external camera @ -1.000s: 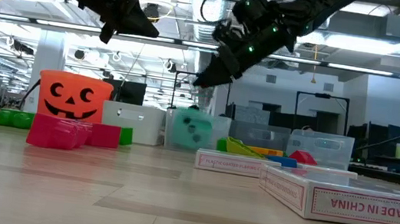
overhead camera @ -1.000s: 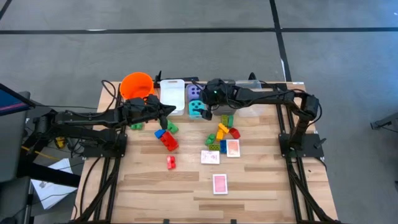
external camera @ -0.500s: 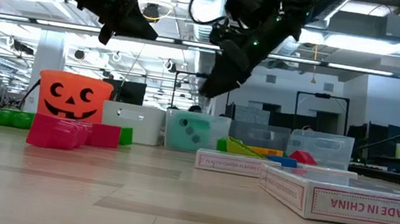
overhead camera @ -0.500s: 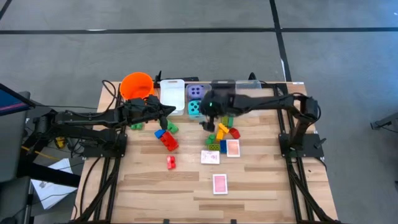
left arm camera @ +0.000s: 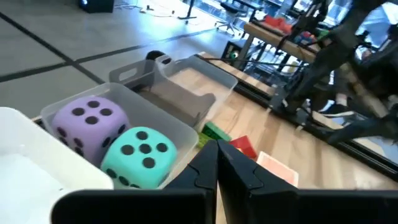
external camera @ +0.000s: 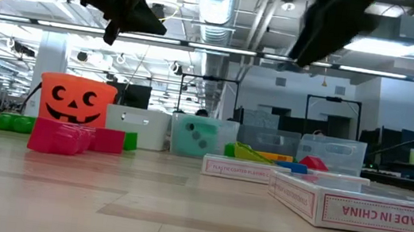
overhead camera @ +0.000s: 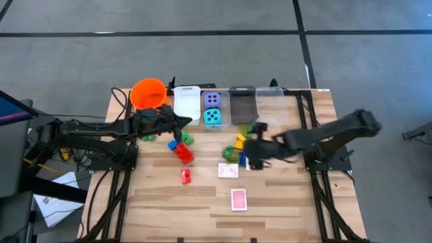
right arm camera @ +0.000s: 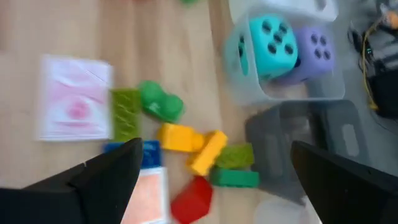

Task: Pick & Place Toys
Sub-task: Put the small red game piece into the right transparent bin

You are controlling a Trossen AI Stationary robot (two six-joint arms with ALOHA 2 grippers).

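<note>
Right tool, jaws wide and apparently empty, has swung from the dice bin to the bricks; left tool stays shut, holding nothing.

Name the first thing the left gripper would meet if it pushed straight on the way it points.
Probably the table top or the right arm, beyond the bricks; the shut left gripper points past the dice bin, above its walls, though depth is unclear.
</note>
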